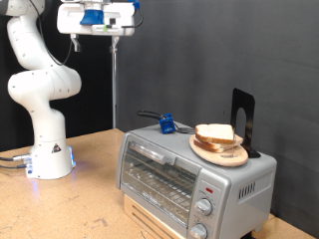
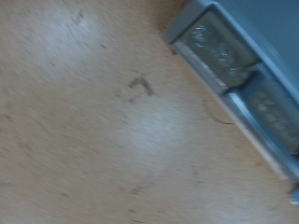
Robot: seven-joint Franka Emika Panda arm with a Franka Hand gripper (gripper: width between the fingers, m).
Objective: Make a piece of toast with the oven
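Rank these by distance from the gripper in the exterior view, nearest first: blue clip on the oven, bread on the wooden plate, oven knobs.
The gripper hangs high at the view's top.
1. Blue clip, back of the oven top.
2. Bread on the wooden plate, right of the clip.
3. Knobs, lower right front.

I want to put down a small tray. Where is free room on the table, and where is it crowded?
Bare wood lies on the table between the robot base and the oven. The oven top is crowded: a wooden plate with the toast, a blue object, a black stand. The tool hangs high above.
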